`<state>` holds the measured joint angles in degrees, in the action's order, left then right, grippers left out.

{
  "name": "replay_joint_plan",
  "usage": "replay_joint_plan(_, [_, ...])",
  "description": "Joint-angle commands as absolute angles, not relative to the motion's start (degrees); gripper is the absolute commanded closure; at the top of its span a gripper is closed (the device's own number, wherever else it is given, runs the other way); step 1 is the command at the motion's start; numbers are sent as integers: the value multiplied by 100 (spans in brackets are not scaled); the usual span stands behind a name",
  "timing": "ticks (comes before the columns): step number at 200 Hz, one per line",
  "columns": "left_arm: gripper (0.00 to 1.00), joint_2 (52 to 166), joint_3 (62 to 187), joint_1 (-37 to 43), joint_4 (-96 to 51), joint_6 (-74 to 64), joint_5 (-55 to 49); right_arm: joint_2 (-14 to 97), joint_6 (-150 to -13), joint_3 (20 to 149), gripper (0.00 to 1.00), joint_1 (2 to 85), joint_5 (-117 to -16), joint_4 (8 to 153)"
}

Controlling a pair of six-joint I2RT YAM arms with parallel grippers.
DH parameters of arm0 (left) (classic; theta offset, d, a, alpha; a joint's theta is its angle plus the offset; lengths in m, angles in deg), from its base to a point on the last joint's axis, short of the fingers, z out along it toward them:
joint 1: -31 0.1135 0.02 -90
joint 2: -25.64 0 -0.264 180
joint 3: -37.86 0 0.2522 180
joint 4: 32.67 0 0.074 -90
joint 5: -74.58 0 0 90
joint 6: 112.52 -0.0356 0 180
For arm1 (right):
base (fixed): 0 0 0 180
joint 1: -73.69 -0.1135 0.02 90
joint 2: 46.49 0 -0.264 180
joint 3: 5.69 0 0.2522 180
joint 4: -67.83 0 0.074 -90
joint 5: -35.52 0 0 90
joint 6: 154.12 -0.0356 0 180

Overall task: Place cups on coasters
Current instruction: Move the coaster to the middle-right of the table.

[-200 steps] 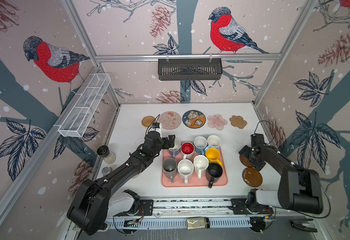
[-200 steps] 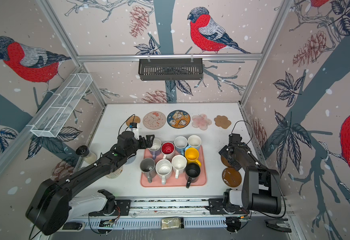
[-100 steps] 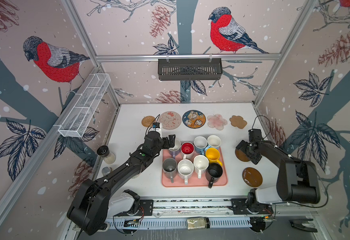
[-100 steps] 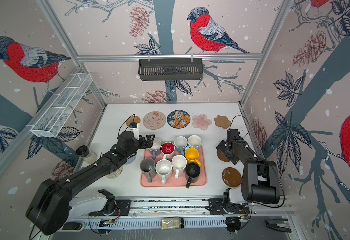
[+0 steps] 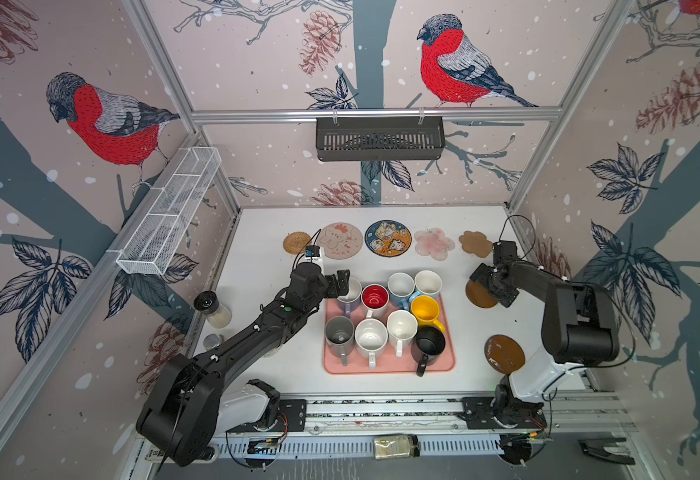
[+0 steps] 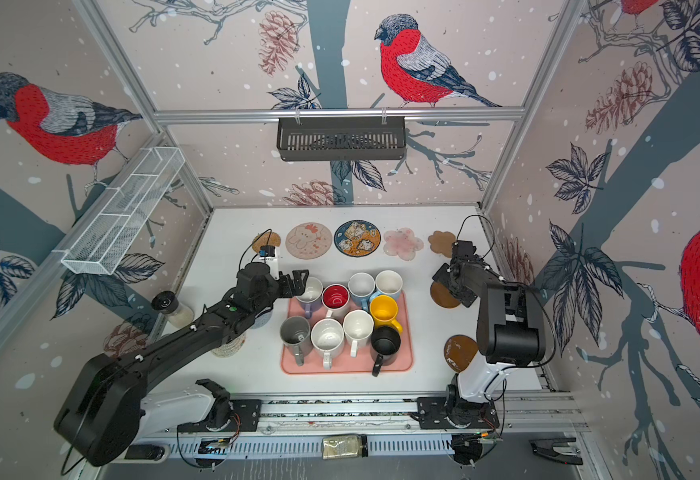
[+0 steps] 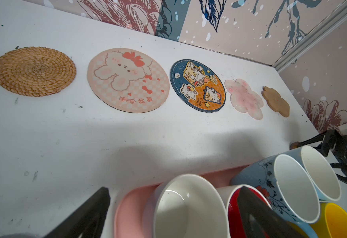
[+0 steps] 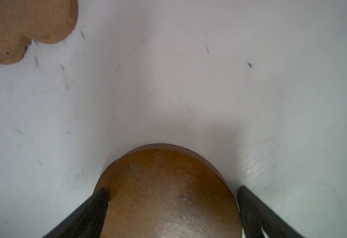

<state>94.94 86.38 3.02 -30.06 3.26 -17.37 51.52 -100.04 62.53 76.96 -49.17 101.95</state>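
Left gripper (image 7: 172, 189) noted spread wide, its fingers set either side of the lavender mug (image 5: 350, 293), which stands at the far-left corner of the pink tray (image 5: 385, 365). A far row of five is headed by the woven straw coaster (image 5: 296, 242). Right gripper (image 8: 171, 191) noted spread astride a brown disc (image 5: 479, 297), with one finger touching its edge.

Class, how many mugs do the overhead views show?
9, all crowded on the pink rectangular tray. Far row: lavender mug, red-lined white mug, two light blue mugs. Right edge: yellow mug, black mug. Near row: grey mug, two white mugs. None appears hidden.
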Motion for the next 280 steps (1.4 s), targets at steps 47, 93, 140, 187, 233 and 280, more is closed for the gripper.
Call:
replay_joint_plan(47, [3,9701,8754,305,-2994,237,-2018,6066,-9779,7105,4,7777,-5235,10426])
replay_joint_plan(93, [3,9716,8773,315,-2999,198,-2308,6529,-9684,7770,4,7773,-5322,10550])
replay_joint_plan(140, [3,9756,8872,417,-2863,302,-2371,6656,-9538,8163,4,7773,-5254,10713])
replay_joint_plan(187, [4,9691,9157,609,-2316,580,-2405,5972,-9371,8166,3,7637,-5116,10774])
replay_joint_plan(233, [20,9657,9656,1201,-936,1016,-2557,5228,-9430,8041,3,7183,-4989,10576])
replay_joint_plan(280, [8,9512,10101,1298,777,758,-2815,5038,-9573,7988,1,7013,-5268,9932])
